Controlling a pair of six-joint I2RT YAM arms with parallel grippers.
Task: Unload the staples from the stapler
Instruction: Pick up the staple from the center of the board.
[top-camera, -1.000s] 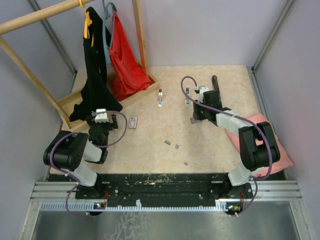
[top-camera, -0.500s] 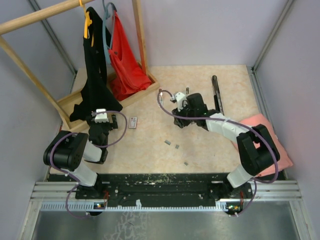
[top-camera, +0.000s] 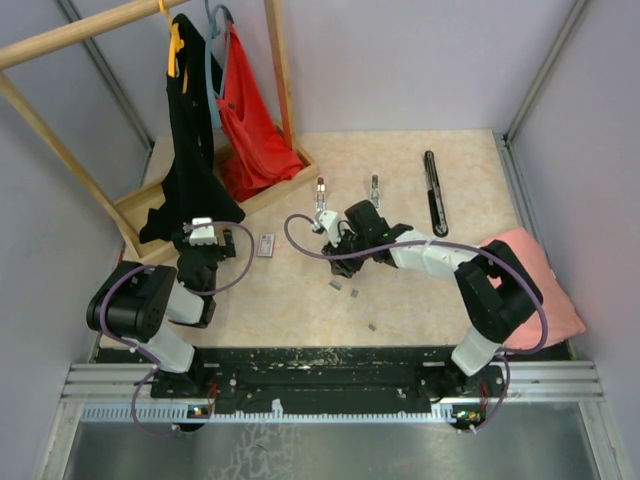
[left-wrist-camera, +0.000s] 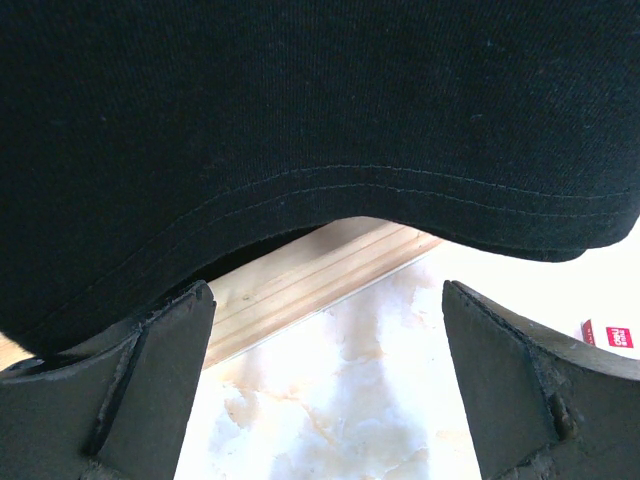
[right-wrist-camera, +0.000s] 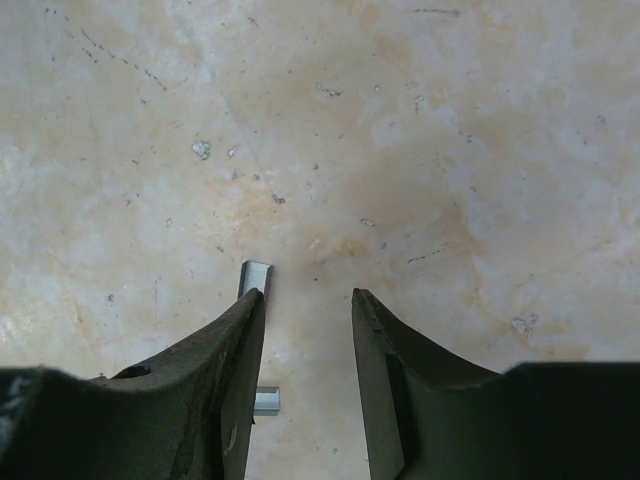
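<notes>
— How does the right pincer stand?

— The right pincer (right-wrist-camera: 307, 300) is low over the bench (right-wrist-camera: 450, 120). Its two dark fingers (right-wrist-camera: 205, 390) are a little apart and nothing is between them. Just at the tip of one finger lies one of the staples (right-wrist-camera: 254, 277), a short silver-grey strip with a bright edge. A second one shows lower in the gap, beside the same finger.

— And the left one?

— The left pincer (left-wrist-camera: 327, 300) is spread wide and holds nothing. It faces the hem of a black garment (left-wrist-camera: 320, 100), and the wooden base (left-wrist-camera: 330, 275) of the rack is under that hem.

— What is the bench like?

— It has a beige stone pattern with pale and orange clouds, small dark specks and fine scratches. From above, three small grey pieces lie scattered in its middle, near the right pincer and well apart from a small box (top-camera: 266, 244) with a red label.

— And farther out?

— Behind the pincer lie two small metal pieces (top-camera: 321, 195) and a long black bar (top-camera: 433, 190). A pink cloth (top-camera: 545, 290) lies at the right edge. A red garment (top-camera: 245, 115) hangs beside the black one. The walls are pale lilac-grey, and a metal rail (top-camera: 330, 405) runs along the near edge.
</notes>
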